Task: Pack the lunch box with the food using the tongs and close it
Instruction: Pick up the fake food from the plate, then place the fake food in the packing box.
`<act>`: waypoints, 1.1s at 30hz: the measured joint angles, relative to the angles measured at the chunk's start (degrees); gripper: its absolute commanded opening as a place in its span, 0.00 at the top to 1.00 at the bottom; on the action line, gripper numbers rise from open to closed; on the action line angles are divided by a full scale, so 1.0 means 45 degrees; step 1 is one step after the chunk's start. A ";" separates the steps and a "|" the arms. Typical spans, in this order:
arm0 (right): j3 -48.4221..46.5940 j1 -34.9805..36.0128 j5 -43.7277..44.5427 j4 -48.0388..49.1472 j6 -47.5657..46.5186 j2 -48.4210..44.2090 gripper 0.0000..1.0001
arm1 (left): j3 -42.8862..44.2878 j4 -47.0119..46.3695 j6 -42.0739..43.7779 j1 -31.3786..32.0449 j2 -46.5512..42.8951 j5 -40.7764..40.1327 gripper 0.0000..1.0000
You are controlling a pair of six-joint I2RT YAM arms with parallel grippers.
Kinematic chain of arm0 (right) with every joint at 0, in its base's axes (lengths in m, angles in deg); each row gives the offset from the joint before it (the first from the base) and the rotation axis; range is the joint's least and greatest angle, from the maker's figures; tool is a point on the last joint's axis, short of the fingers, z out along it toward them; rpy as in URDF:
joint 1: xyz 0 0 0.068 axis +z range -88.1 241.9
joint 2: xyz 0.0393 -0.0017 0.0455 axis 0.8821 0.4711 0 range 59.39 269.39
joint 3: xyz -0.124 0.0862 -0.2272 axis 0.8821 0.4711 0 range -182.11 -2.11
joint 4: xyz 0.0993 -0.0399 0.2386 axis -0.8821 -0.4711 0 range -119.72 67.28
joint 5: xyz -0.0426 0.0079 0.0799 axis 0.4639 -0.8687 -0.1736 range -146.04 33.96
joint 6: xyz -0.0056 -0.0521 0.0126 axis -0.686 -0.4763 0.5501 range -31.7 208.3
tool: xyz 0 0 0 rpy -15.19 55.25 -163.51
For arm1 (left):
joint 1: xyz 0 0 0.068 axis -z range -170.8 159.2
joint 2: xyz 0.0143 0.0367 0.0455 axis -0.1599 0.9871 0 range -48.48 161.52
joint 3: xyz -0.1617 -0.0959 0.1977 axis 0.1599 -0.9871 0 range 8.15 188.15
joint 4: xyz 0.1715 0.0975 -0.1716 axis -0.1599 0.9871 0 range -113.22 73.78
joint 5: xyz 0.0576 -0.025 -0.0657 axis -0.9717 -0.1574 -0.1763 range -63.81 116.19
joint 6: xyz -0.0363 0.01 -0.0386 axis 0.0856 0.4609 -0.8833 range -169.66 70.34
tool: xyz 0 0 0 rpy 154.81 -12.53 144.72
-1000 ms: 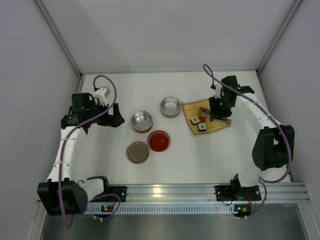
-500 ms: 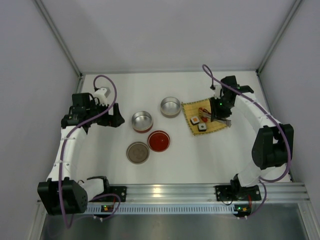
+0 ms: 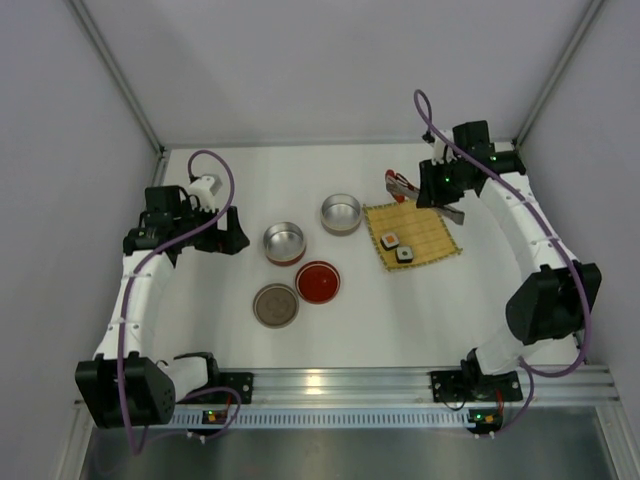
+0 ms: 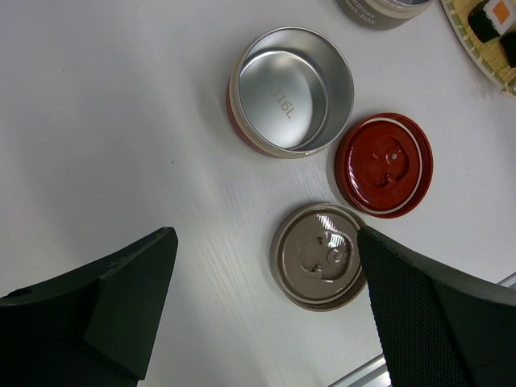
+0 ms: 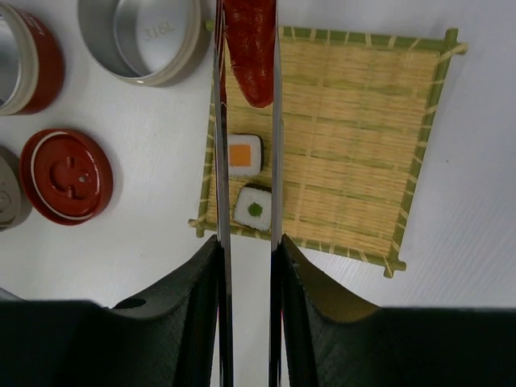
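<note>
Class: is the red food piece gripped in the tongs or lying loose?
Gripped: the tongs pinch the red piece between their tips, right gripper squeezing them.

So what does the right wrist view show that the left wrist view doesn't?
Right wrist only: the right gripper shut on the tongs, whose tips pinch the red piece; also most of the mat.
Left wrist only: the left gripper, open and empty, and the grey lid in full.
Both: the red tin, red lid, grey tin and orange-centred sushi. The left wrist catches only a corner of the mat, and the right wrist only a sliver of the grey lid.
</note>
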State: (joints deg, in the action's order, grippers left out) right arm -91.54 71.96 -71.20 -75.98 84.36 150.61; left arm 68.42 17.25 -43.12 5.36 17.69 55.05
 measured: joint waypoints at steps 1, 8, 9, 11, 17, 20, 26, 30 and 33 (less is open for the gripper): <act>-0.0180 0.0063 -0.0146 0.0039 0.0010 0.0000 1.00 | 0.0000 0.0000 0.0000 0.0000 0.0005 0.0000 0.02; -0.0670 0.1360 -0.0850 0.0447 0.0131 0.0253 1.00 | 0.0000 -0.0102 -0.0107 0.0000 0.0670 -0.0461 0.02; -0.0699 0.1622 -0.0923 0.0505 0.0131 0.0384 1.00 | 0.0000 -0.0117 -0.0146 0.0000 0.0777 -0.0549 0.02; -0.0714 0.2089 -0.1010 0.0792 0.0126 0.0714 1.00 | -0.0015 -0.0209 -0.0219 0.0000 0.0845 -0.0661 0.02; -0.0724 0.3031 -0.0913 0.1530 0.0107 0.1773 1.00 | -0.0185 -0.0753 -0.0486 0.0000 0.0777 -0.0782 0.02; -0.0724 0.3235 -0.0743 0.1802 0.0024 0.2210 1.00 | -0.0199 -0.0874 -0.0495 0.0000 0.0777 -0.0879 0.02; -0.0699 0.3264 -0.0282 0.2171 -0.0146 0.2686 1.00 | -0.0199 -0.0908 -0.0491 0.0000 0.0777 -0.0947 0.02; -0.0695 0.3264 -0.0112 0.2395 -0.0243 0.2846 1.00 | -0.0199 -0.0908 -0.0491 0.0000 0.0777 -0.0947 0.02; -0.0631 0.3264 -0.0005 0.2433 -0.0330 0.2924 1.00 | -0.0199 -0.0903 -0.0491 0.0000 0.0777 -0.0947 0.02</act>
State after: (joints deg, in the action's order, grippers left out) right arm -94.38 86.65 -71.22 -65.03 82.87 163.77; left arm 67.52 13.19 -45.32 5.36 21.19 50.79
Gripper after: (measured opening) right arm 0.305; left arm 0.982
